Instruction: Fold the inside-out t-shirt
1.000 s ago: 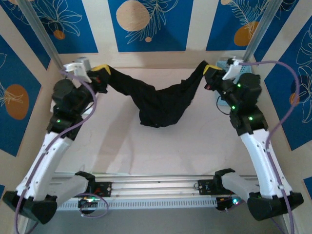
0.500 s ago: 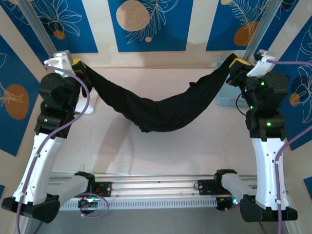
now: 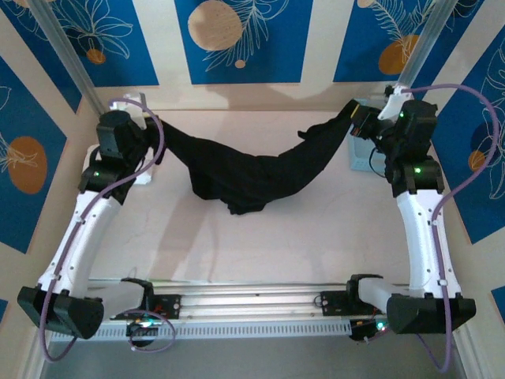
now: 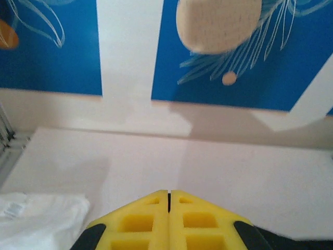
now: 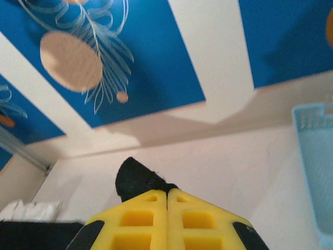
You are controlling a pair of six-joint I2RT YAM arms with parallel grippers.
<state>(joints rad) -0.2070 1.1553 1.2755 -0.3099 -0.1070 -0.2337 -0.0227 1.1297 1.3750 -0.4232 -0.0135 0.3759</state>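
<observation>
**A:** Two ends pinched, then. Where does the cloth sit?

**B:** The inside-out t-shirt is slung between the arms over the far half of the tabletop. Its middle sags low; I cannot tell whether it touches.

**A:** So it looks like the spreading-out step. How should that be done well?

**B:** Draw the ends apart until the sag flattens, with both ends level. Then lower the belly first and lay the rest toward the near edge, so nothing bunches. Stay off the white t-shirt at the left edge and the light-blue basket in the far right corner.

**A:** And the fingers?

**B:** The left gripper has its yellow fingers pressed together, with black cloth at their base. The right gripper is clamped too, and a tuft of the shirt pokes past its fingers.
</observation>
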